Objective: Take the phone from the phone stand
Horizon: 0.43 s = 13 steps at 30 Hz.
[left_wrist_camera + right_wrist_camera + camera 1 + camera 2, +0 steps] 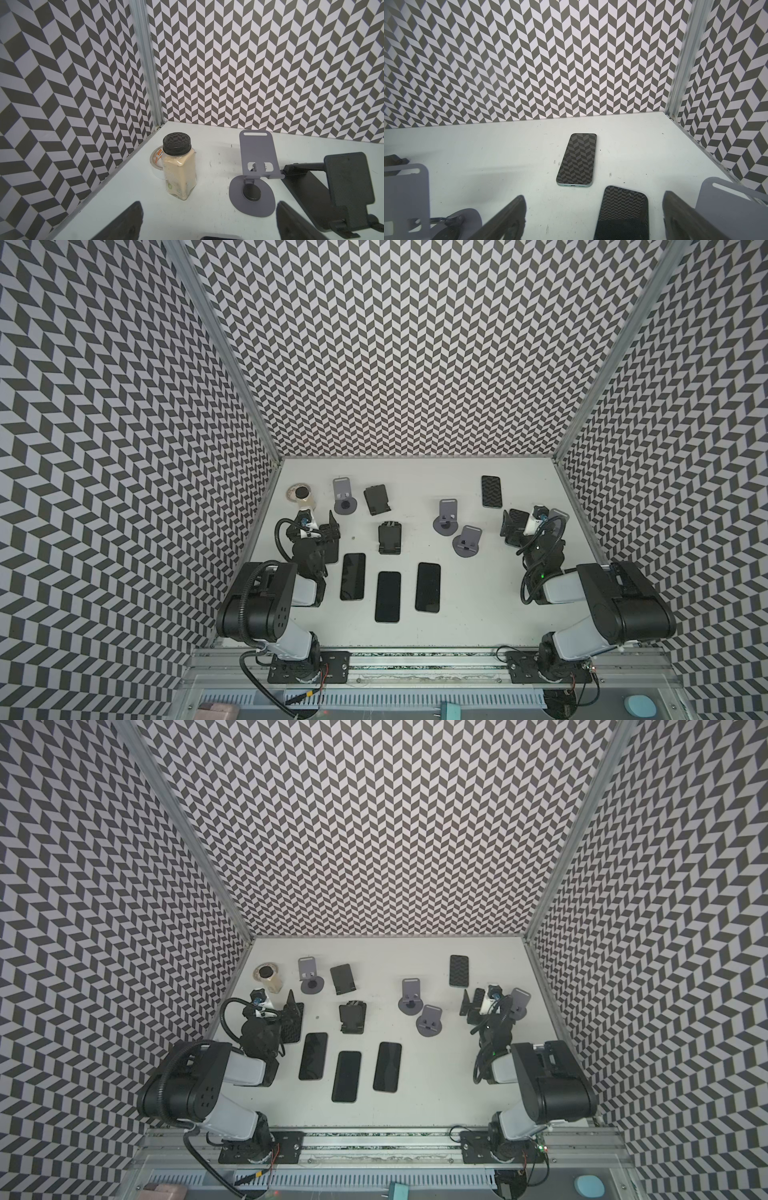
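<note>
- Surface: a white, lightly scuffed table (pixel 415 489), enclosed on three sides by walls (pixel 415 344) papered in a grey-and-white chevron pattern. An aluminium post (pixel 232 364) runs up the rear left corner.
- Rear left corner: a bottle (pixel 178 168) of pale liquid with a dark cap stands upright, touching a tape roll (pixel 154 164) behind it. A grey stand (pixel 253 176) and a black stand (pixel 349 187) are nearby, both empty.
- Centre: a row of three phones (pixel 387 596) lies flat, screens up, toward the front. A rear phone (pixel 577 160) lies flat near the back wall.
- Left gripper (pixel 208 205): the fingers are spread wide and hold nothing. It hangs over a flat phone (pixel 292 1029), of which the left wrist view shows only a dark sliver between the fingers.
- Right gripper (pixel 593 195): the fingers are spread wide, one on either side of the propped phone (pixel 623 207), and neither is seen touching it.
- Task object: the propped phone sits tilted at the right side of the table, apparently leaning on a dark stand (pixel 509 537) that the arm largely hides. Its screen reflects the wall pattern, and an empty grey plate stand (pixel 724 207) is just beside it.
</note>
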{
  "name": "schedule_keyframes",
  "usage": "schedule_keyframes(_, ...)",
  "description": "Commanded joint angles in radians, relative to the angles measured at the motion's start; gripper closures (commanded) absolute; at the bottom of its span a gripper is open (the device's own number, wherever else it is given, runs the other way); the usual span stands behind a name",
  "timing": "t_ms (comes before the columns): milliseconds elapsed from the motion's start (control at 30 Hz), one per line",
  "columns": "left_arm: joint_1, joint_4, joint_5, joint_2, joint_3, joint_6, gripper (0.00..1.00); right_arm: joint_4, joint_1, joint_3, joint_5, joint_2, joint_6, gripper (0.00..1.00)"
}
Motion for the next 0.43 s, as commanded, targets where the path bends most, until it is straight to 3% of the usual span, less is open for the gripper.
schedule_keyframes(0, -0.001, -0.011, -0.007, 0.002, 0.011, -0.01, 0.0, 0.055, -0.005, 0.007, 0.012, 0.011, 0.003, 0.01)
schedule_keyframes(400, -0.001, -0.005, -0.005, -0.003, 0.003, -0.009, 0.0, 0.055, -0.005, 0.007, 0.012, 0.01, 0.004, 0.01)
